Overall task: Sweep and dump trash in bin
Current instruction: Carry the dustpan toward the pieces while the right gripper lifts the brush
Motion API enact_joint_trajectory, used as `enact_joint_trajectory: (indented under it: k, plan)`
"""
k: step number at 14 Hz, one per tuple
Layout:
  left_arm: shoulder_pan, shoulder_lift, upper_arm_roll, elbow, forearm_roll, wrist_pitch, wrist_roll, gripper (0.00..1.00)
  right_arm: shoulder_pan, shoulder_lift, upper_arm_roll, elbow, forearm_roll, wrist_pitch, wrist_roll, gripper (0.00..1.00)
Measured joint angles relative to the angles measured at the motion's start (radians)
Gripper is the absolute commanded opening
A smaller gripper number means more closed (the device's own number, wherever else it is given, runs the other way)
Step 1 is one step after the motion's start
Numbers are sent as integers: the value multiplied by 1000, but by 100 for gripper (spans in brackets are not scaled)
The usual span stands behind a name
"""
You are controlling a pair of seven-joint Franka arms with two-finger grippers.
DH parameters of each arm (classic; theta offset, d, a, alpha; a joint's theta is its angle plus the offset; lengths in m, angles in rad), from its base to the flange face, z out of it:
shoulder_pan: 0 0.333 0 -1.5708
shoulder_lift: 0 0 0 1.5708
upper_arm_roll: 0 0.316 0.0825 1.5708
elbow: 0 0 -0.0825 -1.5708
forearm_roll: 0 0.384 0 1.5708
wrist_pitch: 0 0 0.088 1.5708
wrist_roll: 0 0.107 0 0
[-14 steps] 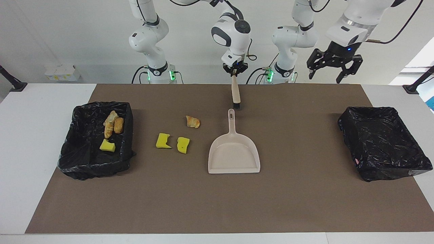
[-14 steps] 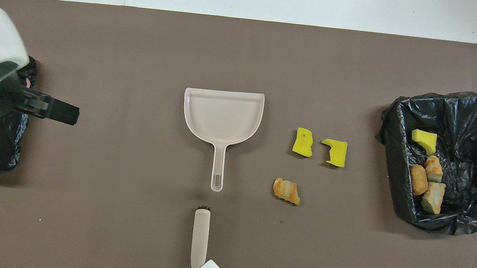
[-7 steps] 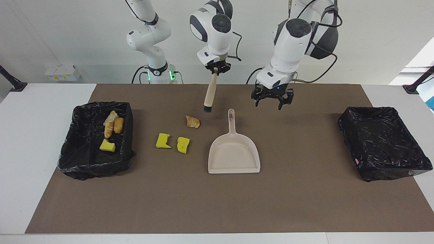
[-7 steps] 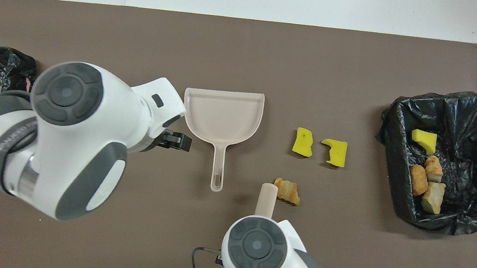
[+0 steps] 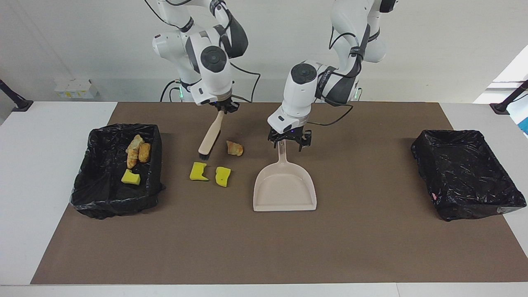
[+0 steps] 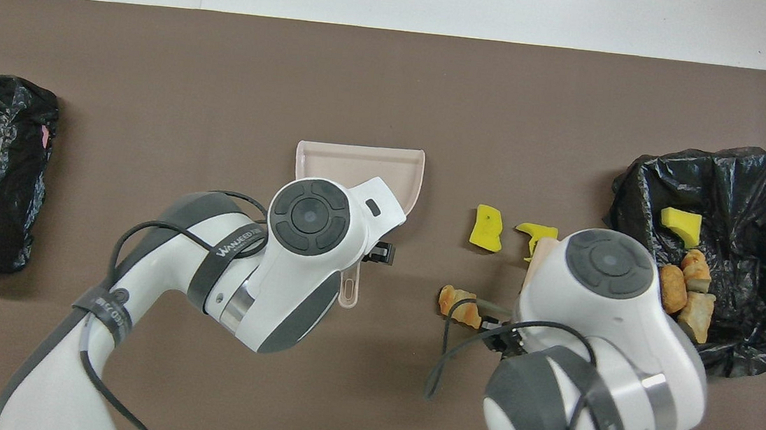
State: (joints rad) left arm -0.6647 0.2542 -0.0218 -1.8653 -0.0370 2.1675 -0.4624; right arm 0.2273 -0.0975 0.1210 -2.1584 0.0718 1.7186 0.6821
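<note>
Inside bin (image 5: 84, 185), trash (image 5: 136, 153), dustpan (image 5: 284, 189) bare

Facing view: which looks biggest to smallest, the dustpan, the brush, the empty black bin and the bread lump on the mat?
1. Empty black bin
2. Dustpan
3. Brush, held tilted, so its length may look shortened
4. Bread lump

Brown mat (image 5: 264, 247) covering white table (image 5: 45, 165), white box (image 5: 74, 88) by the wall
</note>
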Motion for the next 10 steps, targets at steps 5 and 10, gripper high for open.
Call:
enact_joint_trajectory:
  k: [5, 10]
  plan:
    - [-2, 18, 4, -1, 0, 15, -4, 87, -148, 21, 1, -62, -95, 106, -229, 0]
    - [-4, 27, 4, -12, 0, 18, -33, 68, -155, 41, 10, -105, -118, 166, -562, 0]
